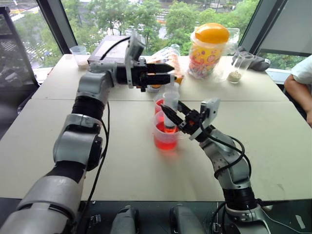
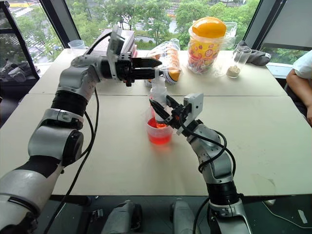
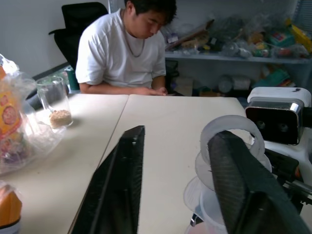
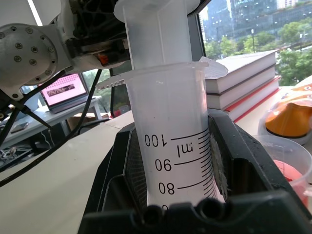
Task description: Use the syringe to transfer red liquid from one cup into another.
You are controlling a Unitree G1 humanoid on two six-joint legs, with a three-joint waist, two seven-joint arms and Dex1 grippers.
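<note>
My syringe (image 4: 170, 141) is smooth, cloudy translucent plastic printed with black markings. The wide cup (image 1: 165, 139) is clear glossy plastic, red liquid (image 1: 165, 142) shining through. My fingers (image 3: 122, 190) are matt black plastic. The table (image 1: 273, 131) looks smooth, matt beige. A glossy plastic jar (image 1: 208, 46) wears a shiny orange lid.

The syringe (image 1: 169, 113) stood upright in the wider cup (image 1: 165, 136) mid-desk (image 1: 122, 165), with the narrower cup (image 1: 160, 104) just behind it. The right gripper (image 1: 171, 116) sat at the syringe from the right, the left gripper (image 1: 163, 71) above and behind. A jar (image 1: 208, 45) stood at the far edge.
</note>
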